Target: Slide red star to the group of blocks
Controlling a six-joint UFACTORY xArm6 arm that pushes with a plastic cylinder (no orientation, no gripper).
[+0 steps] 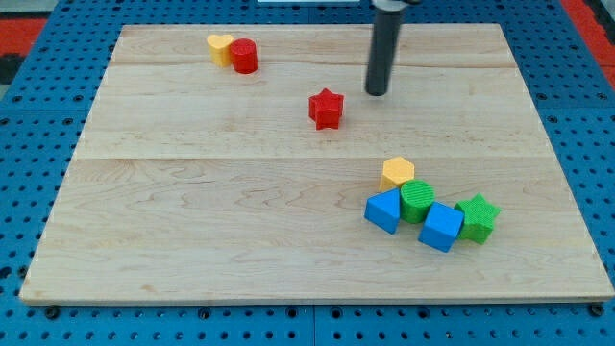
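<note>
The red star (pixel 327 108) lies on the wooden board (pixel 192 211), above the middle. My tip (pixel 377 92) stands just to the star's upper right, a short gap away and not touching it. The group of blocks sits at the lower right: a yellow hexagon (pixel 397 172), a green cylinder (pixel 417 200), a blue block (pixel 383 210), a blue cube (pixel 442 227) and a green star (pixel 478 217), packed close together.
A yellow heart-like block (pixel 221 47) and a red cylinder (pixel 243 56) touch each other near the board's top left. The board lies on a blue perforated surface (pixel 38 115).
</note>
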